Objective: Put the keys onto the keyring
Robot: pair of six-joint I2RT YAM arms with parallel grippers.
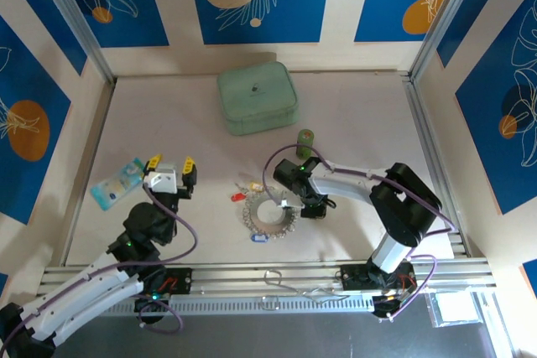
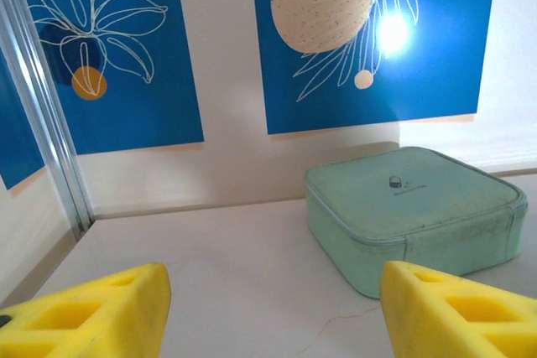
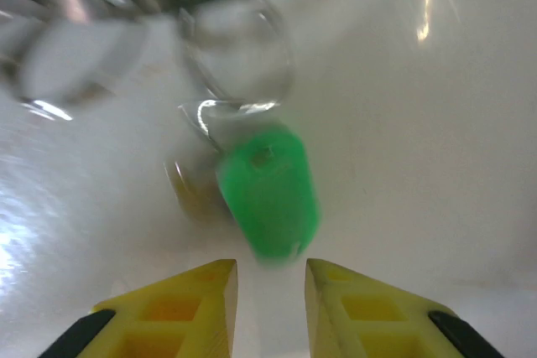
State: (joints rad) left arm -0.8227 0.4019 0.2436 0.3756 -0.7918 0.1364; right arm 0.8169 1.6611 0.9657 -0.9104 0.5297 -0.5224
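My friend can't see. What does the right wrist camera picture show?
A blurry green key sits just beyond the right gripper, whose yellow fingertips are nearly together. A small shiny loop lies past the key on the pale table.

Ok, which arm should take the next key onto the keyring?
Right. The right gripper sits directly at the green key beside the keyring; the left gripper hovers open off to the side, facing the mint-green case.
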